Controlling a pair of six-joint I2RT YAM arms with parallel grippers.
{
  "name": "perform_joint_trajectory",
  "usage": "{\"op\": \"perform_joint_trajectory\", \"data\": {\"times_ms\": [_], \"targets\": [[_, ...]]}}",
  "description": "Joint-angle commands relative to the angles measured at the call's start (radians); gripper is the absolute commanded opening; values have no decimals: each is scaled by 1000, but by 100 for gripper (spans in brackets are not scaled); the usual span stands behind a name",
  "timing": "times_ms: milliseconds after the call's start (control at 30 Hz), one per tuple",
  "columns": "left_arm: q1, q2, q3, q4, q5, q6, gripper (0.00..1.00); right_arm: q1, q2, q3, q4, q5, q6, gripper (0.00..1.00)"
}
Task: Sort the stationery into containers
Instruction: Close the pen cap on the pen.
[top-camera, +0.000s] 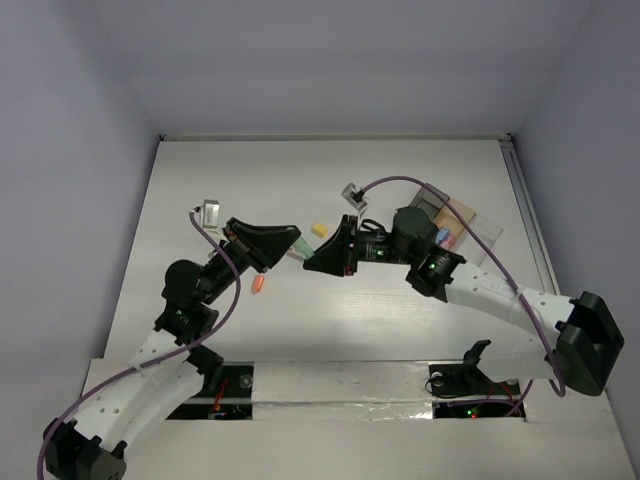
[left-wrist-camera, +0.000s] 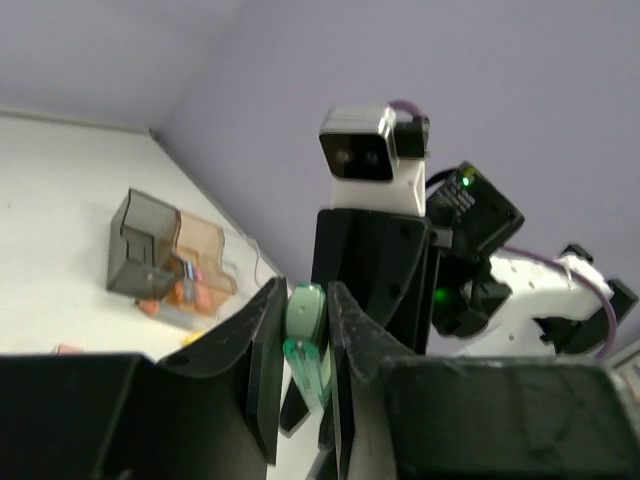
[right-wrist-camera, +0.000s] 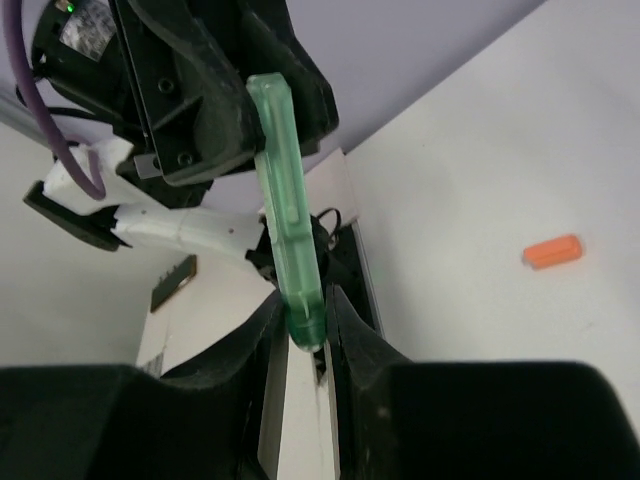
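A green piece (right-wrist-camera: 288, 230) is held above the desk (top-camera: 400, 170), well short of the containers (top-camera: 480, 225), clamped at opposite ends by the left claw (left-wrist-camera: 305, 296) and right claw (right-wrist-camera: 305, 312), and could be bent or dropped if pulled unevenly.

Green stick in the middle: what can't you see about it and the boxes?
- Green stick: top view, both arms' fingers cover its ends.
- Boxes: top view, right arm hides part of the row; pieces inside too small to count.
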Motion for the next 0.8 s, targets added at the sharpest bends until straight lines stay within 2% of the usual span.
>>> {"op": "perform_joint_trajectory", "data": {"times_ms": [0,100,267,367,533,767], "targets": [[-77,30,-35,-152,152,23,0,3,22,137,232,67,9,0],[-77,10,-21,-204,132,39,0,3,-13,122,250,80,-6,0],[-77,-2,-12,-251,129,71,0,-6,-102,120,100,162,-99,0],[-77,15,-27,-213,144,51,0,-6,-93,154,60,137,-102,0],[-113,38,-49,-147,132,28,0,-6,-31,178,100,97,-61,0],[-236,98,-95,-44,79,-9,0,-6,24,209,143,108,-41,0]]}}
